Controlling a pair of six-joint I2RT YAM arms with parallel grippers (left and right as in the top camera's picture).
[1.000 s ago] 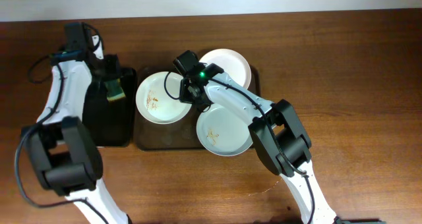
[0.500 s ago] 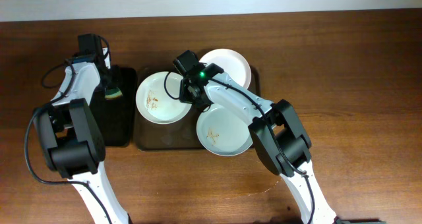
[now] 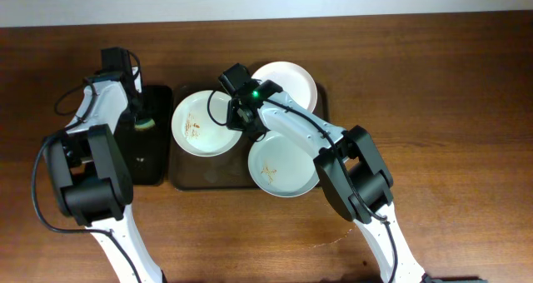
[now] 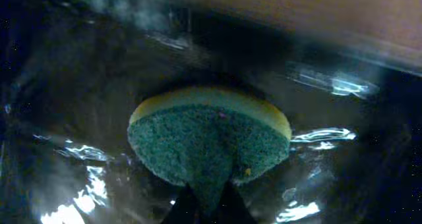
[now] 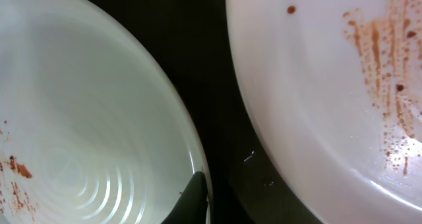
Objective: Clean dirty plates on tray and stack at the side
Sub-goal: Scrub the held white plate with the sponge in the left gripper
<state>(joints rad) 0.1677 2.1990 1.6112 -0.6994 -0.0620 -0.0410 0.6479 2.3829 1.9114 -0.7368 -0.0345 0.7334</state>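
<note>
Three white plates lie on the grey-brown tray [image 3: 212,173]: a left plate [image 3: 198,125] with brown smears, a far one [image 3: 291,81], and a near one [image 3: 283,168] with smears. My right gripper [image 3: 236,116] is shut on the left plate's right rim. In the right wrist view one dark finger [image 5: 192,196] lies inside that plate's [image 5: 86,118] edge, and a second smeared plate [image 5: 330,85] lies across a dark gap. My left gripper [image 3: 140,115] is shut on a green and yellow sponge [image 3: 145,122] over the black tray. In the left wrist view its jaws [image 4: 208,203] pinch the sponge [image 4: 210,141].
A smaller black tray [image 3: 148,162] sits just left of the big tray, its wet shiny floor [image 4: 72,151] showing round the sponge. Brown wooden table [image 3: 433,108] stretches to the right and front. Both arms' bodies cross the near half of the table.
The left gripper has come down on the sponge in the black tray and shut on it. The right arm and the plates have not moved.
</note>
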